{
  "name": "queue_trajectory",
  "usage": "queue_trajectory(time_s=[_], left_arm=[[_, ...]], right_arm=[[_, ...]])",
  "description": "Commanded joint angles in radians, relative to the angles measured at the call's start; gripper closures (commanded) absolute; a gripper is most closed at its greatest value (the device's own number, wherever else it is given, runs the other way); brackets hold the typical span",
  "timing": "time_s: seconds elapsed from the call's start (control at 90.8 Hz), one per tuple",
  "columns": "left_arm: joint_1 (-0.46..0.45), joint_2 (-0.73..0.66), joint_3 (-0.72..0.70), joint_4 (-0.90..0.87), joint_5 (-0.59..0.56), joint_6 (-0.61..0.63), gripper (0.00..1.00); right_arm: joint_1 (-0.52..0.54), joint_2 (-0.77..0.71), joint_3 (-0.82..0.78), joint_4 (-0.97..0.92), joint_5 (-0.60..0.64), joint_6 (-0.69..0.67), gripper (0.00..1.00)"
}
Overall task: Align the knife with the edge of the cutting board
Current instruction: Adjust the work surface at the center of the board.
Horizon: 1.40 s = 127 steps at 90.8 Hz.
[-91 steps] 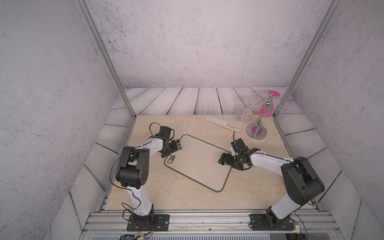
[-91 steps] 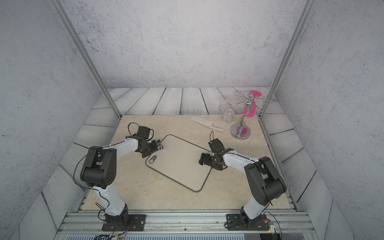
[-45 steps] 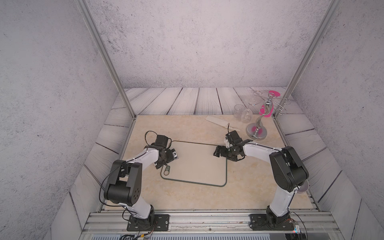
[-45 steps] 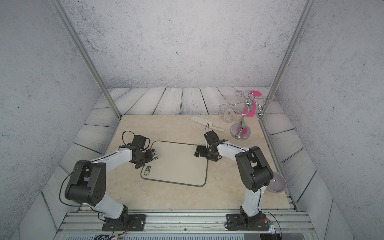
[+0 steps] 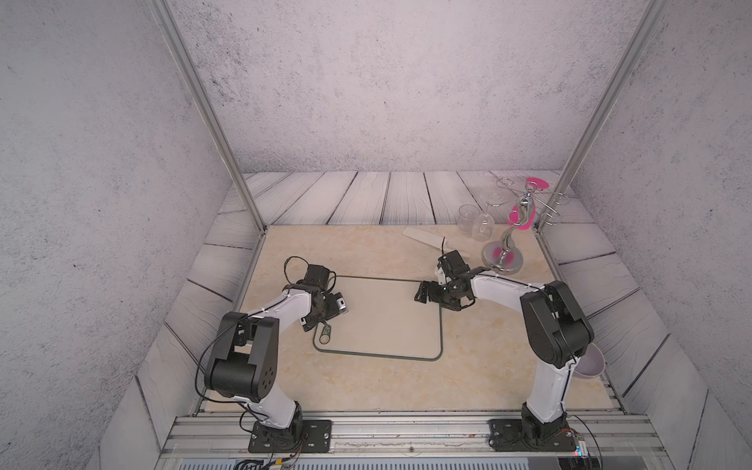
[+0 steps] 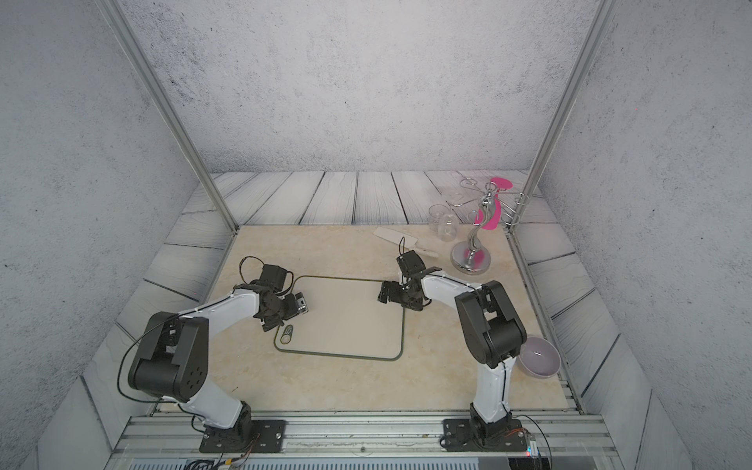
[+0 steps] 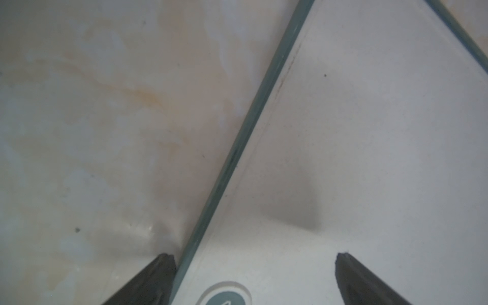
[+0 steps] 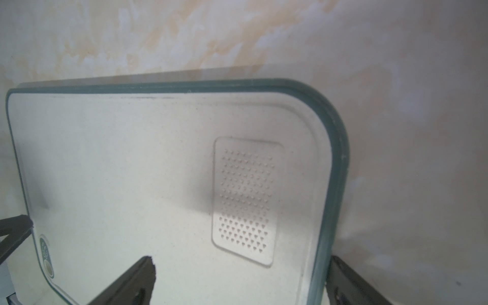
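The cutting board (image 5: 382,321) (image 6: 346,321) is a beige rectangle with a dark green rim, lying flat mid-table and square to the table's sides. The pale knife (image 5: 425,237) (image 6: 394,237) lies beyond it near the back, apart from the board and at a slant. My left gripper (image 5: 319,320) (image 7: 253,260) is open and straddles the board's left rim (image 7: 237,150) just past the oval badge (image 5: 324,334). My right gripper (image 5: 425,293) (image 8: 240,261) is open at the far right corner, one finger over the board (image 8: 132,171), the other outside the rim.
A chrome glass rack (image 5: 504,252) with pink parts stands at the back right, clear glasses (image 5: 476,221) beside it, close to the knife's handle. A lavender bowl (image 6: 539,358) sits at the right front behind my right arm. Walls enclose the table.
The cutting board has turned from a diagonal lie to square with the table. Both arms swung with it: the left toward the front, the right toward the back. The knife has stayed put.
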Motion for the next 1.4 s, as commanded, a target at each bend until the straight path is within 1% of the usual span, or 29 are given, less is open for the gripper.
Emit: queue_trajectory(time_s=[0.0, 0.341, 0.561, 0.715, 0.892, 1.09, 1.255, 1.387], left_arm=[[-0.020, 0.010, 0.015, 0.008, 0.066, -0.009, 0.00], [-0.020, -0.045, -0.022, -0.003, 0.056, -0.034, 0.00], [-0.021, -0.043, -0.019, -0.008, 0.054, -0.032, 0.00], [-0.020, -0.049, -0.011, -0.019, 0.032, -0.019, 0.00], [-0.019, -0.071, 0.039, -0.070, -0.039, 0.014, 0.00], [-0.019, -0.120, 0.120, -0.135, -0.122, 0.049, 0.00], [-0.024, -0.186, 0.165, -0.175, -0.130, 0.052, 0.00], [-0.046, -0.262, 0.160, -0.177, -0.118, 0.054, 0.00]], right_arm=[[0.028, 0.046, 0.043, -0.010, -0.100, -0.032, 0.01], [0.029, 0.095, 0.129, -0.063, -0.087, -0.071, 0.01], [0.029, 0.098, 0.134, -0.071, -0.074, -0.080, 0.01], [0.028, 0.081, 0.127, -0.079, -0.053, -0.083, 0.01], [0.025, -0.008, 0.099, -0.085, 0.042, -0.100, 0.01], [0.019, -0.119, 0.090, -0.078, 0.200, -0.166, 0.01], [0.018, -0.190, 0.029, 0.048, 0.398, -0.285, 0.01], [0.006, -0.151, 0.063, 0.076, 0.507, -0.401, 0.01]])
